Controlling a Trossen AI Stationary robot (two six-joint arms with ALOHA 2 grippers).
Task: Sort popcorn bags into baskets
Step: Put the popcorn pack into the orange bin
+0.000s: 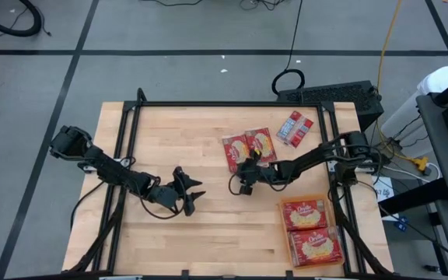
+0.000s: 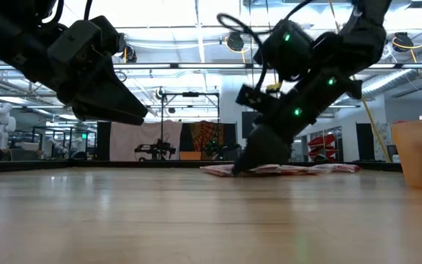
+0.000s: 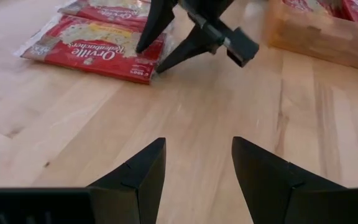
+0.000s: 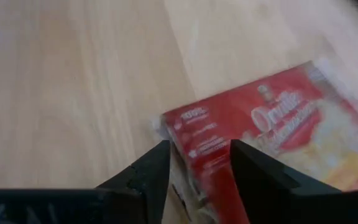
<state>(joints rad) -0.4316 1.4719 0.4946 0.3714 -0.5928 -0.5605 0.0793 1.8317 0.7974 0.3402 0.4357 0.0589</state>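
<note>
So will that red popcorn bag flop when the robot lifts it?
Probably some: the popcorn bag lies flat and thin, so its free end may droop. Its shiny wrapper might slip. The right tool straddles only one corner, so it could swing.

— Can you read anything on those red popcorn bags?

— On the one lying just ahead of the left tool, yes: the brand "Orville" in white script along the red band, with a second word under it that looks like "Redenbacher's", though that part I can't read cleanly.

— And the bag at the right tool?

— That bag sits with its edge between the tool's fingers. It shows "Orville" again in white script on the red. There's a small block of white print near the corner closest to the tool, too fine to read.

— Anything on the worktop?

— Nothing legible.
</note>
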